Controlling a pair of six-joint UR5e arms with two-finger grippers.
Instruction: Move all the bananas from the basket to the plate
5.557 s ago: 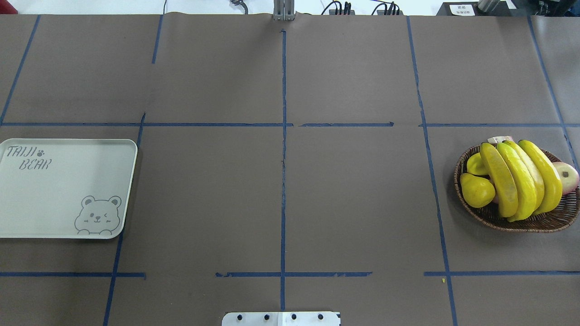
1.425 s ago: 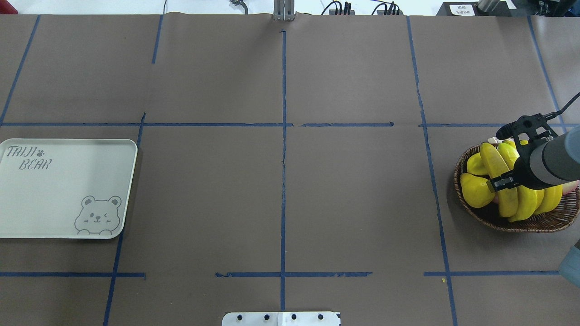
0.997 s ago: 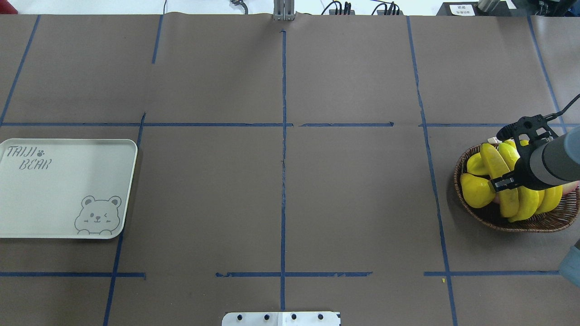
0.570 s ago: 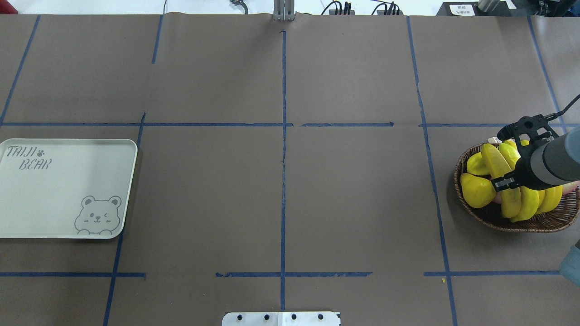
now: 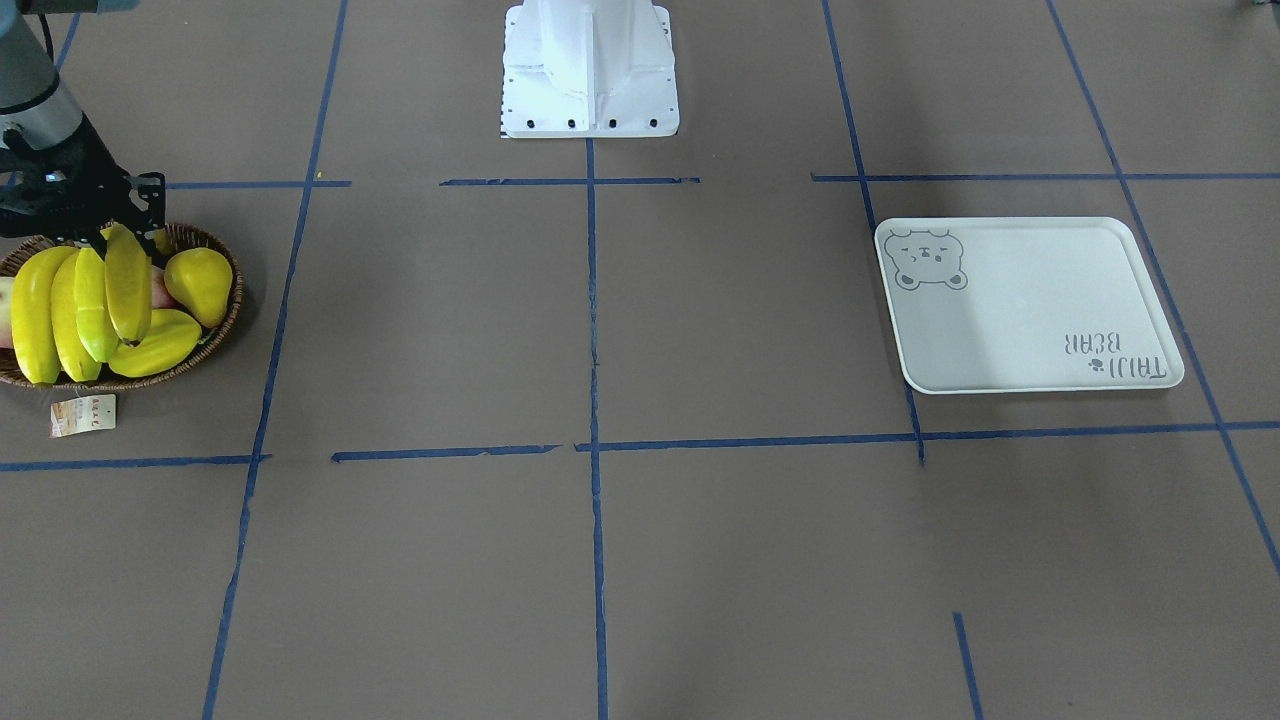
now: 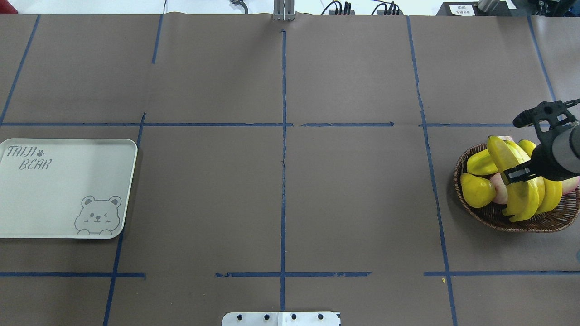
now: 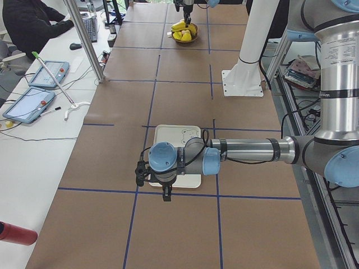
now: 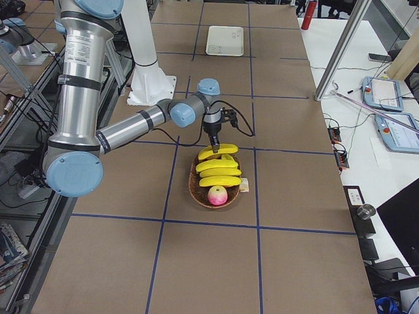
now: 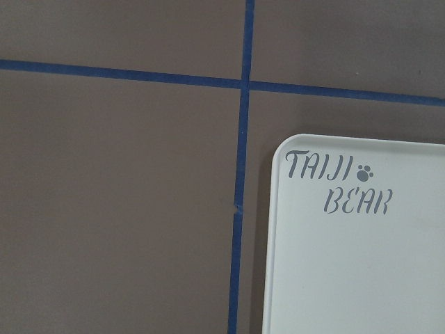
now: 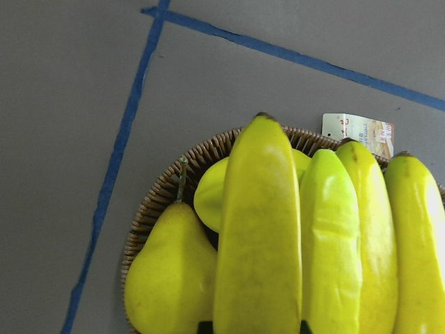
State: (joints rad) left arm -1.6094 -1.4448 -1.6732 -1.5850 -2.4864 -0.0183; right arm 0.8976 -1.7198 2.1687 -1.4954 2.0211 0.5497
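Observation:
My right gripper (image 6: 516, 173) is shut on the leftmost banana (image 6: 500, 154) and holds it a little above the basket (image 6: 521, 226). The right wrist view shows this banana (image 10: 257, 229) between two dark fingertips at the bottom edge. Other bananas (image 6: 550, 194) lie in the wicker basket (image 5: 237, 290) beside it. The pale plate (image 6: 68, 190) with the bear print sits bare at the table's left. My left gripper (image 7: 166, 193) hangs over the plate's (image 7: 176, 134) near edge, and I cannot tell whether it is open or shut.
A yellow pear (image 6: 476, 190), a ribbed yellow fruit (image 6: 480, 164) and a pink fruit (image 6: 498, 192) also lie in the basket. A paper tag (image 5: 83, 415) lies beside it. The robot's white base (image 5: 590, 70) stands mid-table. A person sits at the side bench (image 7: 33, 22).
The right arm came in over the basket and its gripper shut on the leftmost banana. It has now lifted that banana up and away, uncovering the pink fruit beneath.

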